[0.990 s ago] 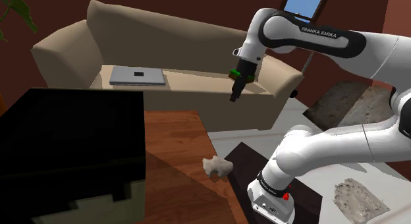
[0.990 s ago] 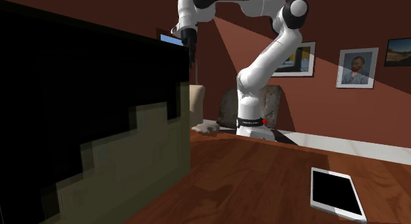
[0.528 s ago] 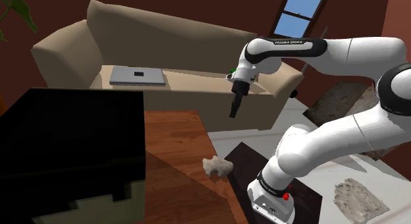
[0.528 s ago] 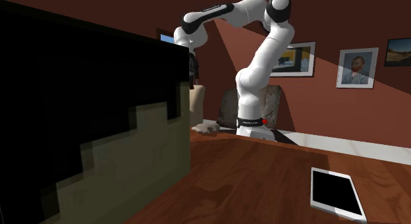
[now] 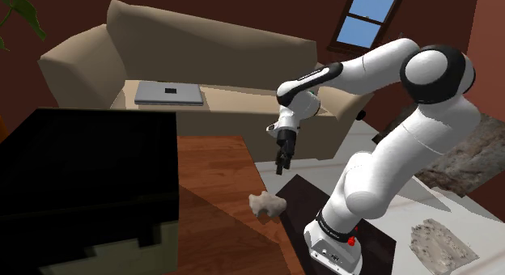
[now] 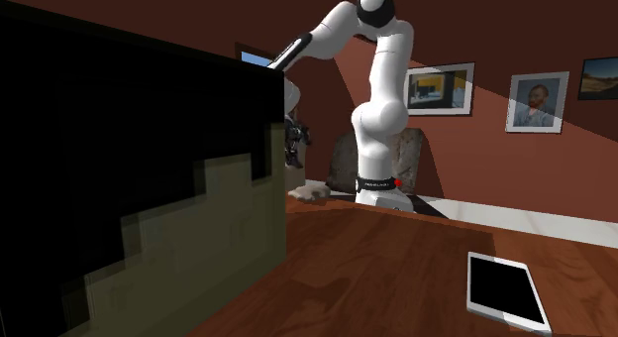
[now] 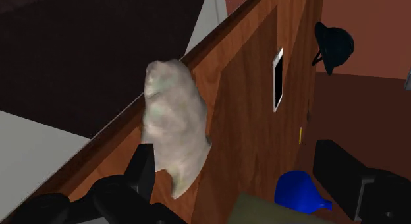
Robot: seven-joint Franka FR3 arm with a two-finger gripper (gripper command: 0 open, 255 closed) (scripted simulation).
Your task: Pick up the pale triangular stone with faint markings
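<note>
The pale, roughly triangular stone point(image 5: 265, 204) lies at the wooden table's point(image 5: 217, 172) edge, nearest the stand. In the second exterior view the stone point(image 6: 309, 192) sits just past the corner of the big black box. My gripper point(image 5: 281, 167) hangs point-down a short way above the stone and slightly behind it, not touching it. In the second exterior view the gripper point(image 6: 293, 159) is partly hidden behind the box edge. The wrist view has the stone point(image 7: 172, 124) close to one finger point(image 7: 142, 166); the gripper point(image 7: 240, 173) is open with nothing held.
A large black box point(image 5: 81, 172) covers the table's left part in the shoulder view. A beige sofa point(image 5: 194, 55) with a closed laptop point(image 5: 168, 93) stands behind. A tablet point(image 6: 505, 288) lies on the table's far end. A blue object point(image 7: 300, 191) sits near the box.
The arm has folded down. The gripper dropped from sofa-back height to just above the table edge, coming closer to the stone. The stone has not moved.
</note>
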